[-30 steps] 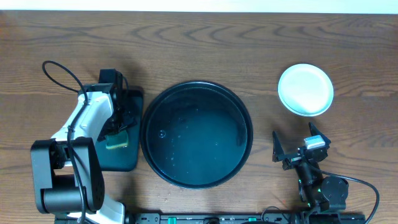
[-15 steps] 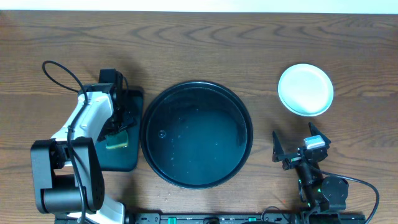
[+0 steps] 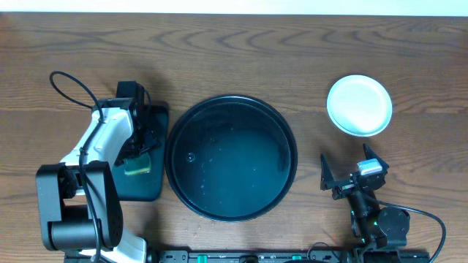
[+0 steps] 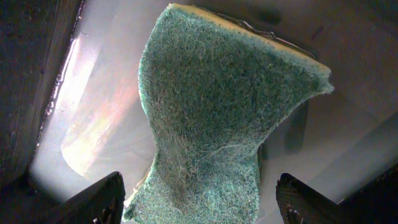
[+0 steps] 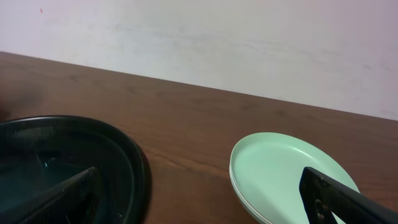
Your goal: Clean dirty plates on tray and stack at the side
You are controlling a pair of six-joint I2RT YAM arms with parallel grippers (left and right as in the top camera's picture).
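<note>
Round tray (image 3: 234, 172): sits mid-table on the wood tabletop (image 3: 241, 51), black and glossy, with a few faint specks on its floor.

The plates (image 3: 359, 105): look toward 2 o'clock from the round tray. They sit there nested in one stack, on the bare wood and well apart from the rim. The overhead view shows them pale. Your right wrist camera shows mint-green and at least two rims, one on the other. The exact count cannot be told.

Left gripper (image 4: 199, 204): at 9 o'clock from the round tray, over the small rectangular tray (image 3: 143, 187). Pincer wide. A green scouring sponge (image 4: 211, 112) with a yellow backing lies curled on that tray's wet, shiny floor, between the two fingertips. The tip on the picture's left is close to the sponge's edge and the other stands apart. You have no grip on it that I can see.

Right gripper (image 3: 344, 153): at 4 o'clock from the round tray and 6 o'clock from the plates. Pincer wide, with nothing between the fingers. It points toward the far edge, with the round tray's rim ahead at 10 o'clock and the plates ahead at 1 o'clock.
</note>
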